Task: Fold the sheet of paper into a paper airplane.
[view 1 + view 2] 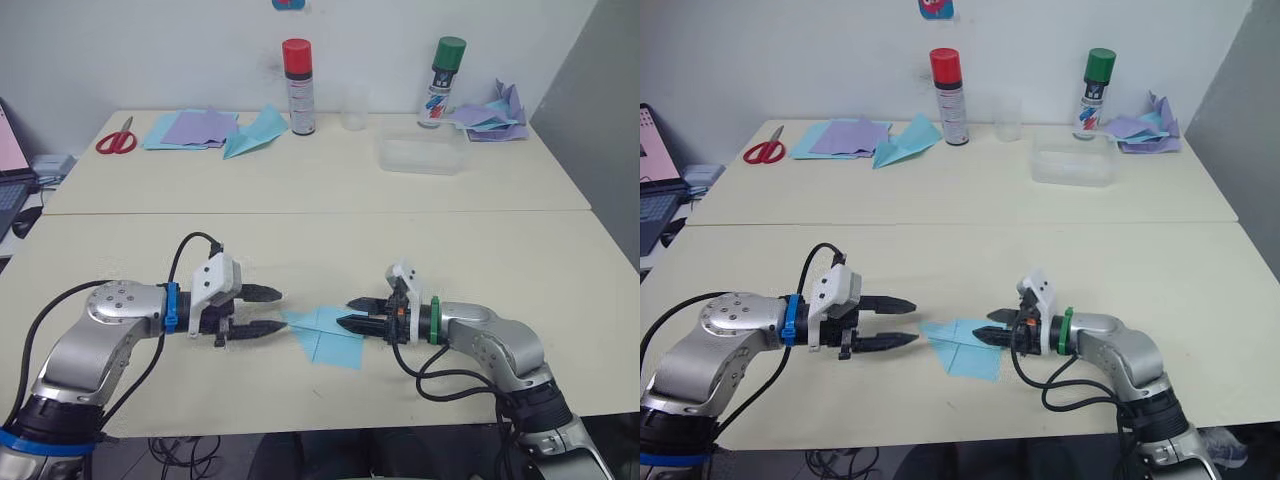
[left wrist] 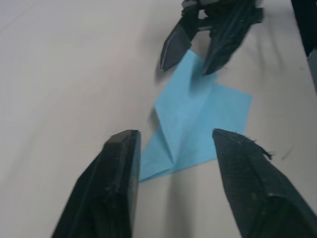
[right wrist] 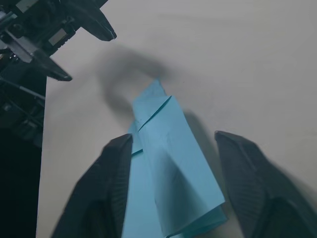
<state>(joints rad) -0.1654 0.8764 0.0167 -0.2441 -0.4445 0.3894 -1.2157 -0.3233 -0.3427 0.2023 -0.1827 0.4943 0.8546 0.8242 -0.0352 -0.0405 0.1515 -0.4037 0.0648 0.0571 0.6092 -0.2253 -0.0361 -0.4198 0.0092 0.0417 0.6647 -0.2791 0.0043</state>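
Observation:
The sheet of paper (image 1: 325,337) lies flat on the near table, sky-blue and partly folded, with a pointed end toward my left gripper and a wider end under my right gripper. My left gripper (image 1: 279,311) is open, its fingertips just short of the pointed end. In the left wrist view the paper (image 2: 198,109) lies ahead of the left gripper (image 2: 176,136). My right gripper (image 1: 345,312) is open over the wide end, one fingertip at the paper's surface. From the right wrist, the paper (image 3: 173,173) runs between the two spread fingers of the right gripper (image 3: 176,139).
On the far table stand a red-capped spray can (image 1: 298,85), a green-capped can (image 1: 442,80), a clear cup (image 1: 353,108) and a clear plastic box (image 1: 422,155). Red scissors (image 1: 117,138), lilac sheets (image 1: 195,127), a teal paper dart (image 1: 255,135) and crumpled papers (image 1: 495,115) lie there too.

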